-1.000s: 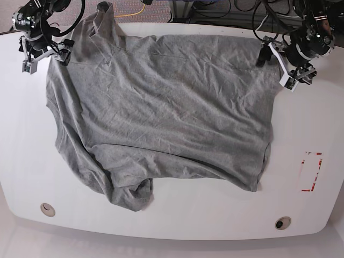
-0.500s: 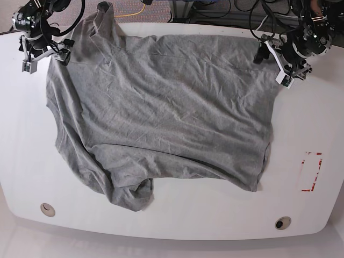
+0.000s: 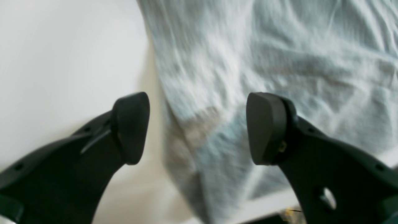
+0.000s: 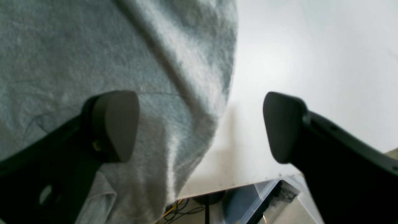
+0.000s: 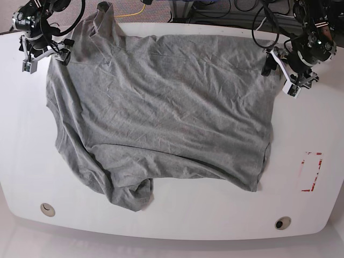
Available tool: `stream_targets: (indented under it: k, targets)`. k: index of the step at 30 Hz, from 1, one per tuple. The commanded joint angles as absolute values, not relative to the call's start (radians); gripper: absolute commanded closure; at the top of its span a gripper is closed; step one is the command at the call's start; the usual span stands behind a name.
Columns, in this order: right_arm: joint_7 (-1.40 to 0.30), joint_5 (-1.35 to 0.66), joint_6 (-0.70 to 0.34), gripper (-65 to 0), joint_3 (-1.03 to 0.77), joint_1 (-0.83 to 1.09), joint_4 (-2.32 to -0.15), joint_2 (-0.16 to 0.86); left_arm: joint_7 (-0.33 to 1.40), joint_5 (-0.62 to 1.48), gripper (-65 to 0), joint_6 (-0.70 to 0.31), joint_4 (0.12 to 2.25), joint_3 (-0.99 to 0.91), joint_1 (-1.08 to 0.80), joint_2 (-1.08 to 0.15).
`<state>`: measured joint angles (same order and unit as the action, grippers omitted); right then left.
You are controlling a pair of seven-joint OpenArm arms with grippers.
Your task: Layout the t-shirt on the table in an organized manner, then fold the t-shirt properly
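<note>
**Shirt spread on table, both grippers at its far corners**

The shirt (image 5: 161, 113) lies flat and wrinkled across most of the table (image 5: 32, 156), its plain grey side up. One end hangs over the far edge at the base view's upper left, and a bunched fold sits near the front edge, left of centre. A red outline (image 5: 310, 172) marks the table at the right, well apart from the cloth; two round holes (image 5: 47, 209) lie near the front edge.

The left gripper (image 5: 280, 72) hovers at the shirt's far right corner. In the left wrist view its jaws stand apart, with the shirt's (image 3: 264, 62) side edge running between the two pads (image 3: 132, 127); one pad is over bare table (image 3: 62, 62), the other over cloth. Nothing is pinched. This view is blurred.

The right gripper (image 5: 45, 56) hovers at the far left corner. In the right wrist view its jaws are spread wide, one pad (image 4: 115, 124) over the shirt (image 4: 93, 46), the other over bare table (image 4: 311, 46), with the cloth's edge between them. It holds nothing. Cables (image 4: 174, 211) show below the table's edge.
</note>
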<state>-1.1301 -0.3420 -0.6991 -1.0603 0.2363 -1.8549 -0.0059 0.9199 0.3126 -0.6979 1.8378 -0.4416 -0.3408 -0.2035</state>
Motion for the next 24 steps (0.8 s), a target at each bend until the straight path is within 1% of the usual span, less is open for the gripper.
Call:
stream_targets:
  k: [1, 6, 18, 24]
  targets:
    - [-1.113, -0.355, -0.698, -59.9, -1.063, 0.237, -1.868, 0.007, 0.901, 0.294, -44.6, -0.698, 1.842, -0.447, -0.306, -0.213]
    - [-1.113, -0.355, -0.698, -59.9, -1.063, 0.237, -1.868, 0.007, 0.901, 0.286, -44.6, -0.698, 1.787, -0.447, -0.255, -0.196]
    - [-1.113, -0.355, -0.698, -59.9, -1.063, 0.237, -1.868, 0.007, 0.903, 0.286, -44.6, -0.698, 1.653, -0.444, -0.206, -0.193]
    - [-1.113, -0.355, -0.698, -59.9, -1.063, 0.237, -1.868, 0.007, 0.903, 0.292, -44.6, -0.698, 1.647, -0.444, -0.205, -0.193]
